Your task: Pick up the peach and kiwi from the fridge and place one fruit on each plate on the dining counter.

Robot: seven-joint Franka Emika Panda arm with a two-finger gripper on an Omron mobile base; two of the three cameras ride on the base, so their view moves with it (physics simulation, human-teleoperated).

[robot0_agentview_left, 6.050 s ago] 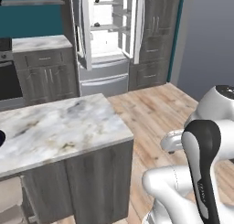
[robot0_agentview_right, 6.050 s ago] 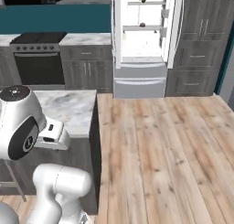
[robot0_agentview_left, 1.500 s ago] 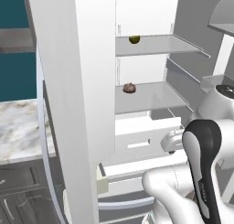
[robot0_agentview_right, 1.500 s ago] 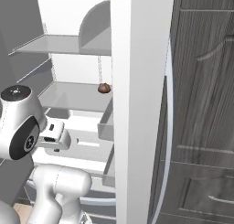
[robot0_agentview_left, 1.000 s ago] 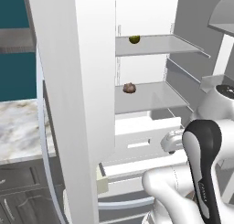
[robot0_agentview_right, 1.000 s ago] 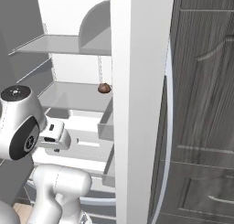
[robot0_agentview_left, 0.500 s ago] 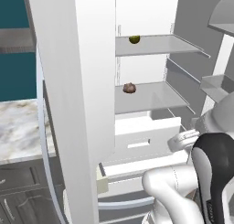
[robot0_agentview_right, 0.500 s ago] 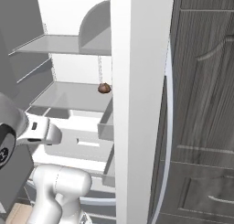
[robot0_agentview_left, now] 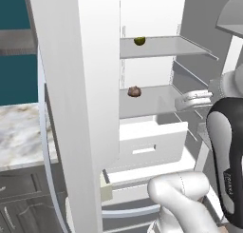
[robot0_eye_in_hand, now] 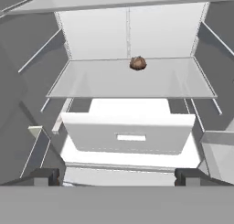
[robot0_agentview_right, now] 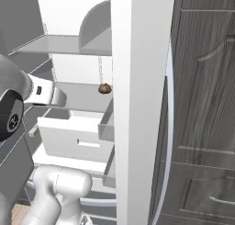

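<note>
The gripper (robot0_eye_in_hand: 116, 175) faces into the open fridge (robot0_agentview_left: 156, 61), jaws spread wide and holding nothing. The kiwi (robot0_agentview_left: 139, 41) sits near the back of the upper shelf — from the hand, that reads as up toward twelve o'clock, above the brown lumpy item (robot0_eye_in_hand: 137, 63) lying dead ahead on the middle shelf. So the hand looks level with the wrong shelf; I'd say it must rise before reaching in. The peach I can't spot from here.

Brown lumpy item (robot0_agentview_left: 135, 91) near back of shelf; dark wood-grain cabinet (robot0_agentview_right: 202, 104); teal wall (robot0_agentview_left: 14, 37).
</note>
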